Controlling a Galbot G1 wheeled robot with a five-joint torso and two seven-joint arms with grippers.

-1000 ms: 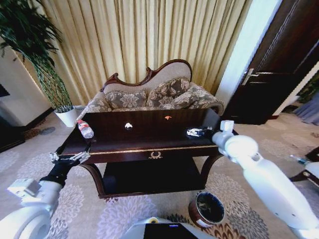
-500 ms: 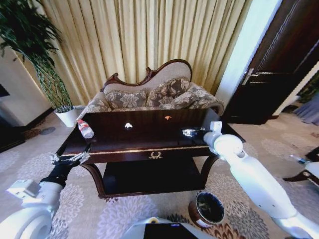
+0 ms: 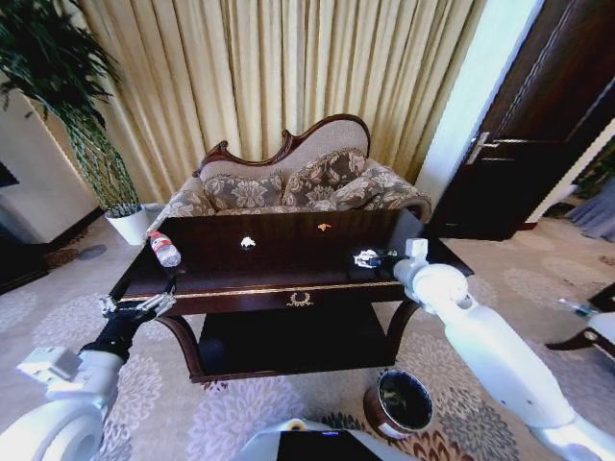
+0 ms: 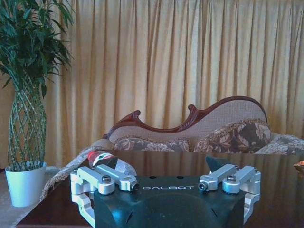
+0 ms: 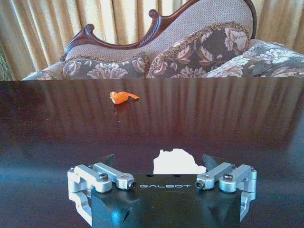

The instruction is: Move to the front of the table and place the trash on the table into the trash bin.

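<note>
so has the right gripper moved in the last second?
Yes. The right gripper has shifted toward the robot's left along the table and now has white paper between its open fingers.

A formal sitting room: carved floral sofa [image 3: 293, 182] against gold curtains [image 3: 279, 67], glossy dark table [image 3: 279, 252], patterned carpet [image 3: 192, 403], tall potted plant [image 3: 67, 106], dark wooden door [image 3: 538, 125].
</note>
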